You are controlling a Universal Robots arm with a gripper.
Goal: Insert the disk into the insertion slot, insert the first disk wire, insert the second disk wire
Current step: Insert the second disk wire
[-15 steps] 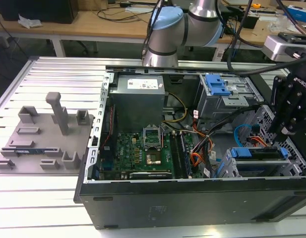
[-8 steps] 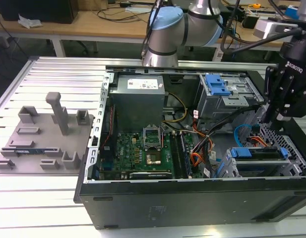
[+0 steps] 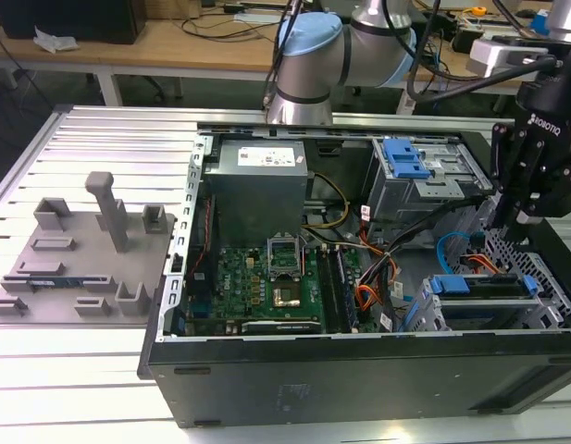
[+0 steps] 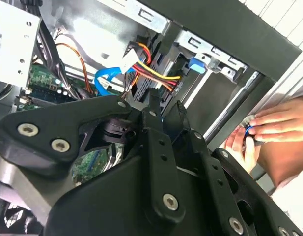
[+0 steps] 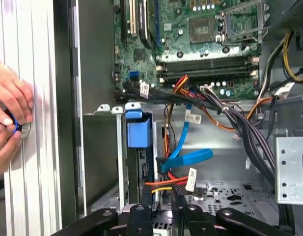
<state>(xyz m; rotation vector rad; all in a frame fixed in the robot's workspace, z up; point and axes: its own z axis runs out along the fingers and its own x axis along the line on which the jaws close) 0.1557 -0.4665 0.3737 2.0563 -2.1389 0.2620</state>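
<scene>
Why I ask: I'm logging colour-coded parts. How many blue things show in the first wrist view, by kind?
Blue plastic latch: 1
Blue flat cable: 1
Small blue connector on the motherboard: 1
Small blue item under a person's fingers at the case's outer side: 1
Total: 4

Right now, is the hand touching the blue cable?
Apart. The first wrist view shows the blue cable ending clear of the hand, red and yellow wires in the gap.
</scene>
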